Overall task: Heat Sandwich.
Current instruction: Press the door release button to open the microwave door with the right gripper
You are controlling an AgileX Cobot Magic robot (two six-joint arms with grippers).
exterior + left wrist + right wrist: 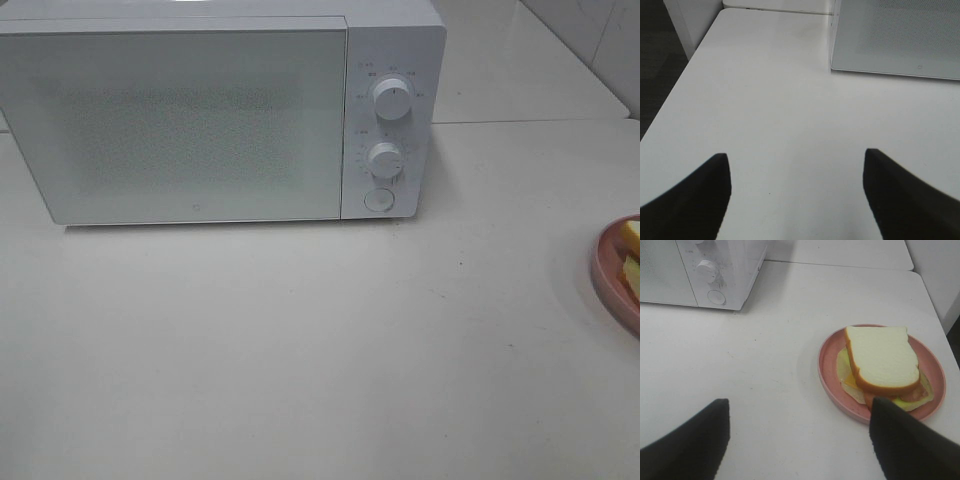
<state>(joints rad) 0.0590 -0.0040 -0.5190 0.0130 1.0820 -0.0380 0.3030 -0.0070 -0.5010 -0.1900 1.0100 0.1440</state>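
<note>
Cream-white, tan-crusted bread tops the sandwich (882, 360), yellow filling showing beneath.

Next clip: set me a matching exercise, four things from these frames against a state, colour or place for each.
Things:
1. microwave door
2. sandwich
3. left gripper
4. plate

States:
a. pink
b. shut
c. open, above the bare table
d. lying on the plate

Pairs: 1-b, 2-d, 3-c, 4-a.
</note>
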